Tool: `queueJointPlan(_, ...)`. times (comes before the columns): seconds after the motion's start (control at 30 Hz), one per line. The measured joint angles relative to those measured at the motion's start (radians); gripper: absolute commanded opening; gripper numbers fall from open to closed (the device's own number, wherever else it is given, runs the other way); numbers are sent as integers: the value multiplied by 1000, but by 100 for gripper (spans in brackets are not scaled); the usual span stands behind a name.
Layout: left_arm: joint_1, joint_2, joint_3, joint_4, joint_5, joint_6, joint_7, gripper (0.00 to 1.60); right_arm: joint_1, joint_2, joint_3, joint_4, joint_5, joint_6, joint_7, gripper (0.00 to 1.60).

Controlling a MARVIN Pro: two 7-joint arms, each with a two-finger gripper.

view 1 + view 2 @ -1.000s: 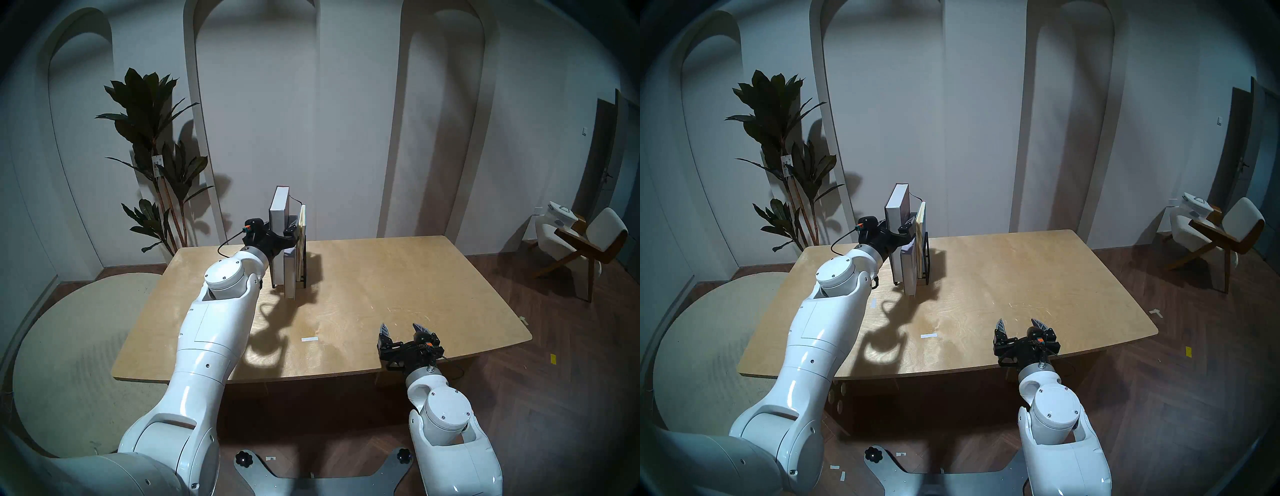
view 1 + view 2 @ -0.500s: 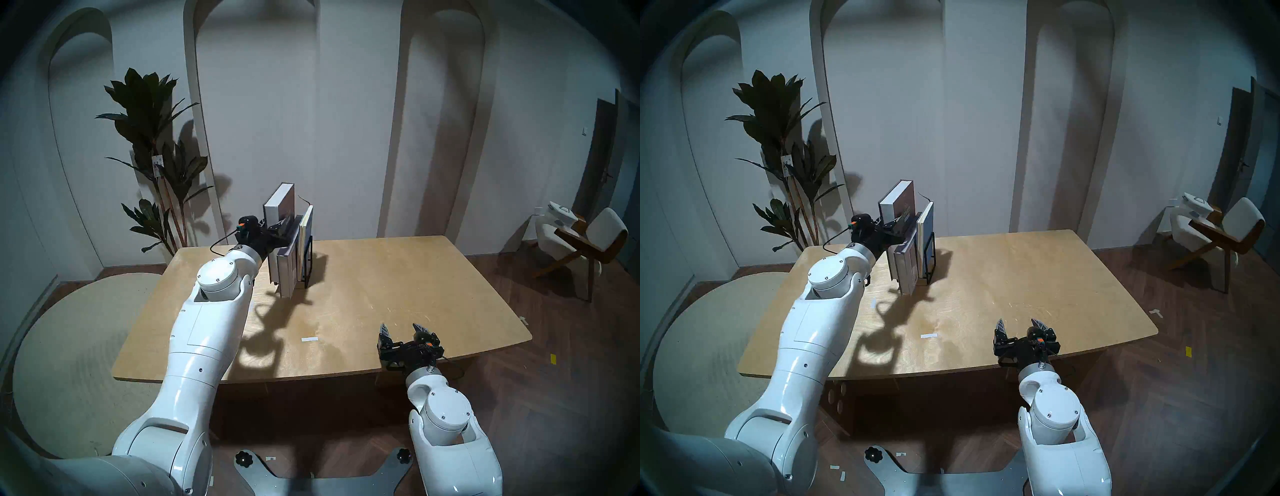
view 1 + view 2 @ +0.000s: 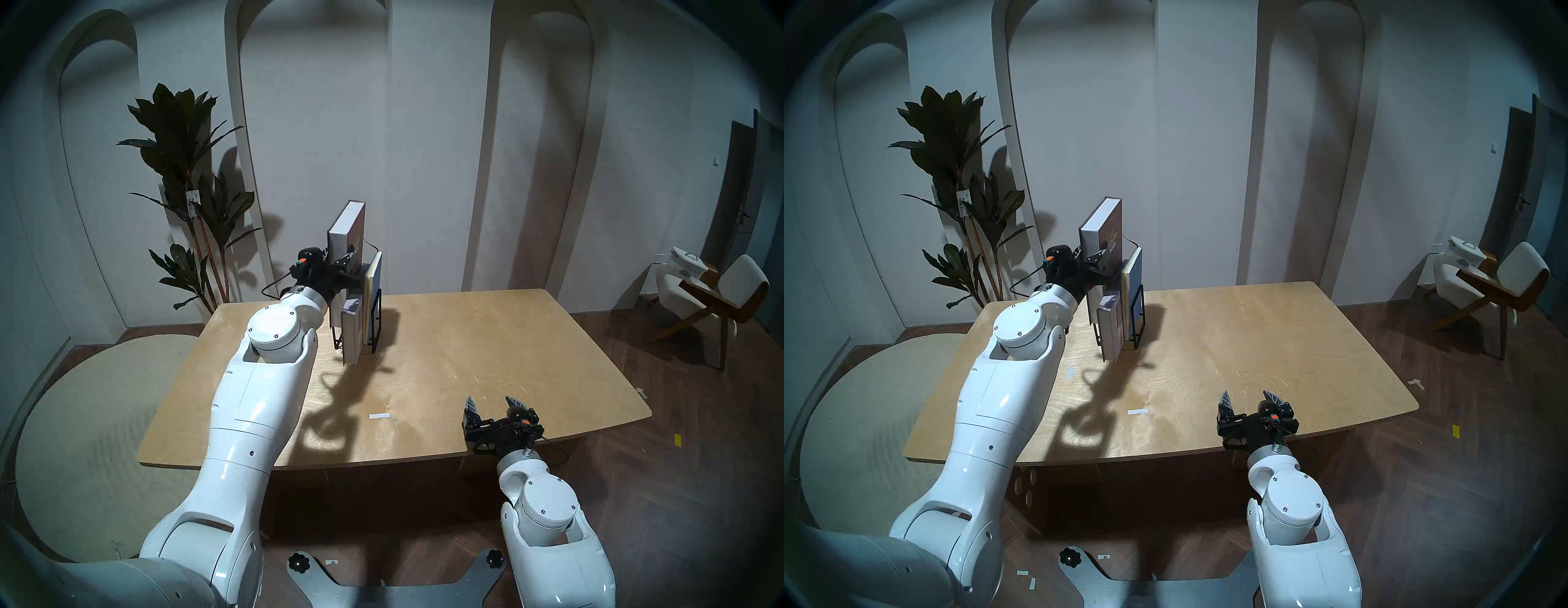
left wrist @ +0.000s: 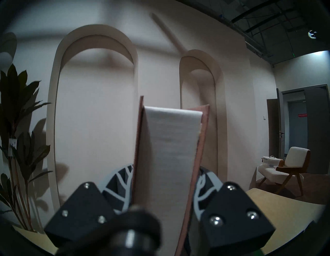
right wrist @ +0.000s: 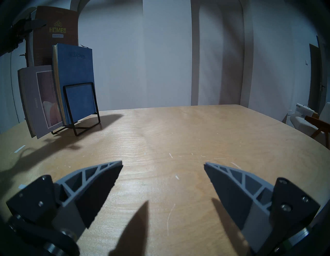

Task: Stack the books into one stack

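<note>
My left gripper (image 3: 351, 266) is shut on the large thick brown book (image 3: 344, 237) and holds it upright, raised partly out of the black wire rack (image 3: 376, 323) at the table's far left. The left wrist view shows its white page edge (image 4: 169, 160) between my fingers (image 4: 119, 180). The lavender-grey book (image 3: 351, 337) leans in the rack and sticks out toward me. The thin blue book (image 3: 375, 276) stands upright behind the rack's end loop, as the right wrist view (image 5: 76, 71) shows. My right gripper (image 3: 488, 401) is open and empty above the table's near right edge.
The wooden table (image 3: 466, 339) carries a white tape strip (image 3: 379, 415) near the middle front. A tall plant (image 3: 191, 191) stands behind the far left corner. A chair (image 3: 717, 297) is off to the right. A round rug (image 3: 97, 424) lies on the left.
My left gripper has risen with the brown book, which now stands higher above the other two. The rack and its books turned slightly. The right arm has not moved.
</note>
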Motion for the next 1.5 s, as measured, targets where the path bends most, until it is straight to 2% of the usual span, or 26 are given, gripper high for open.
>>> queueJointPlan(0.17, 5, 4, 28, -66, 58, -35, 26, 0, 0, 0, 0, 0, 0, 0, 0, 160)
queueJointPlan(0.43, 26, 27, 22, -158, 123, -59, 75, 0, 0, 0, 0, 0, 0, 0, 0, 160)
queueJointPlan(0.73, 74, 65, 39, -269, 238, -167, 118, 0, 0, 0, 0, 2, -1, 0, 0, 160)
queueJointPlan(1.07, 199, 130, 74, -399, 452, -289, 186, 0, 1, 0, 0, 5, -1, 0, 0, 160)
queueJointPlan(1.5, 373, 216, 1, -558, 738, -419, 340, 0, 2, -1, 0, 8, -2, 0, 0, 160)
